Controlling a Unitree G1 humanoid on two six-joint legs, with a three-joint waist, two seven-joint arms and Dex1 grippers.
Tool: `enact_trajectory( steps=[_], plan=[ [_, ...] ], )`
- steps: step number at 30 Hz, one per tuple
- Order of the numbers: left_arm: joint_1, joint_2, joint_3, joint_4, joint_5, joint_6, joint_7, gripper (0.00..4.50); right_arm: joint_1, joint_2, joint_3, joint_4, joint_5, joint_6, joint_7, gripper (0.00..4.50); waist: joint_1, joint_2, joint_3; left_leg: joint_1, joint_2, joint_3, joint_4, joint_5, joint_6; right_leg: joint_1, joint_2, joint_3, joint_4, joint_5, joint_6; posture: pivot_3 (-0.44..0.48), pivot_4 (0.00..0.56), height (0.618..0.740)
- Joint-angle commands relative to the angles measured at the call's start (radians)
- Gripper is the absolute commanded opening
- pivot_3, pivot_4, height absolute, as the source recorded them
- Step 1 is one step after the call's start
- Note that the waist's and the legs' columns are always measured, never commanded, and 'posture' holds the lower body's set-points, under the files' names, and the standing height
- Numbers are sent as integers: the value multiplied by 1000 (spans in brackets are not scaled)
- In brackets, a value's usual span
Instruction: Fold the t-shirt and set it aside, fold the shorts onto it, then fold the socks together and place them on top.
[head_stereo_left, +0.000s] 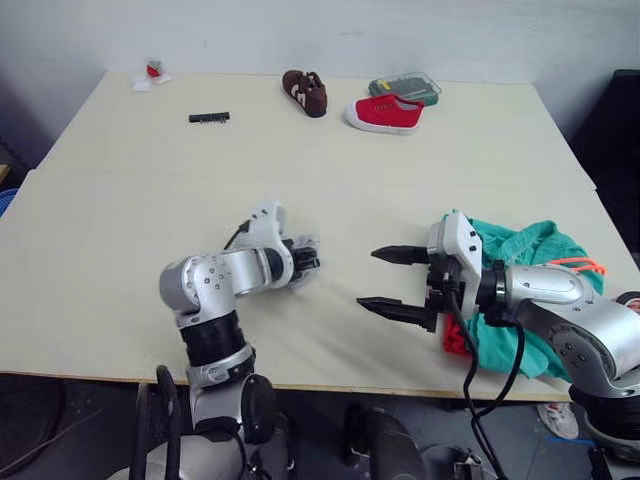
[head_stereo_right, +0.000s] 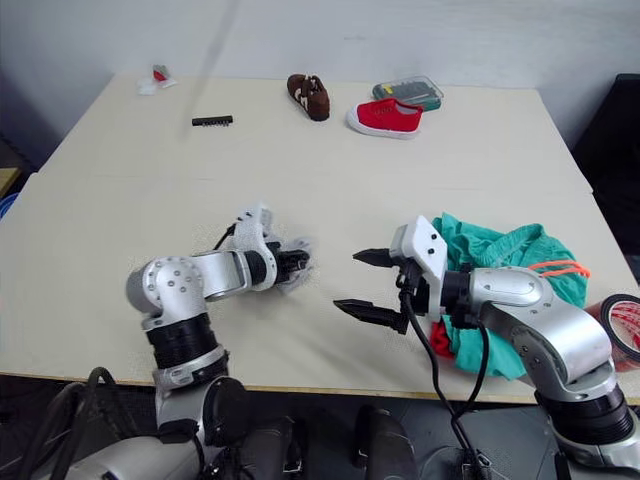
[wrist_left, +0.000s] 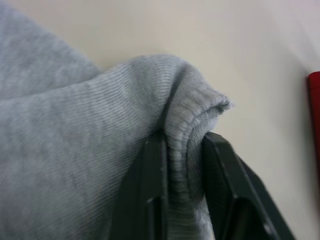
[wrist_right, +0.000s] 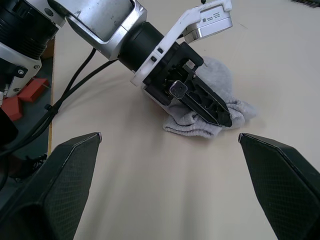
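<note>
The light grey socks (wrist_right: 222, 102) lie bunched in the middle of the table, and my left gripper (head_stereo_left: 308, 264) is shut on a fold of the knit (wrist_left: 185, 125). My right gripper (head_stereo_left: 368, 278) hovers open just right of them, its jaws spread wide with nothing between. Behind that arm, at the table's right front, the teal shorts (head_stereo_left: 530, 250) lie in a heap with their orange drawstring (head_stereo_left: 580, 265) showing. A bit of the red t-shirt (head_stereo_left: 455, 338) peeks out from under them.
At the far edge sit a red canvas shoe (head_stereo_left: 385, 112), a brown shoe (head_stereo_left: 305, 92), a clear plastic box (head_stereo_left: 405, 88), a black strip (head_stereo_left: 209, 117) and a small red and white item (head_stereo_left: 152, 70). A tape roll (head_stereo_right: 622, 325) lies at the right edge.
</note>
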Motion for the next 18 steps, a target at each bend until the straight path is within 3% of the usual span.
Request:
enact_trajectory(
  steps=[1, 2, 6, 9, 13, 15, 18],
  plan=[
    [-21, 91, -24, -10, -189, -1, -63, 2075, -14, 8, -11, -22, -4, -19, -9, 4500, -5, 0, 0, 0, 1, 0, 0, 0, 0, 0, 1, 0, 0, 0, 0, 0, 150, 740],
    [-14, 148, -44, -18, -248, -1, -87, 2339, -14, 10, -12, -22, -6, -19, -11, 4500, -9, 0, 0, 0, 1, 0, 0, 1, -1, 0, 1, 0, 0, 0, 0, 0, 150, 740],
    [14, 454, -112, -91, -464, -1, -276, 2339, -20, 24, -4, -14, -32, -31, -31, 4500, -31, 0, 0, 1, 2, 0, -1, 2, -3, -1, 2, 0, 2, -1, -1, 0, 150, 740],
    [58, 671, -114, -123, -529, -7, -445, 2339, -36, 41, 25, 4, -76, -48, -50, 4500, -37, 0, 0, 2, 3, 0, -2, 2, -7, -2, 3, 1, 7, -2, -4, 0, 150, 740],
    [166, 961, -285, -67, -372, -246, -664, 2339, -57, 70, 75, 36, -140, -75, -64, 4500, -43, 0, 0, 3, 2, 1, -2, 2, -8, -2, 3, 1, 8, -3, -6, 0, 150, 740],
    [160, 1007, -352, 27, -296, -360, -730, 2339, -66, 78, 115, 57, -188, -111, -55, 4500, -37, 0, 0, 3, 2, 1, -2, 1, -11, -2, 3, 1, 6, -4, -7, 0, 150, 740],
    [97, 1004, -447, 227, -171, -536, -809, 2339, -91, 112, 194, 120, -271, -185, -40, 4500, -22, 0, 1, 3, 2, 0, -1, 0, -12, -2, 3, 1, 6, -4, -7, 0, 150, 740]
  ],
)
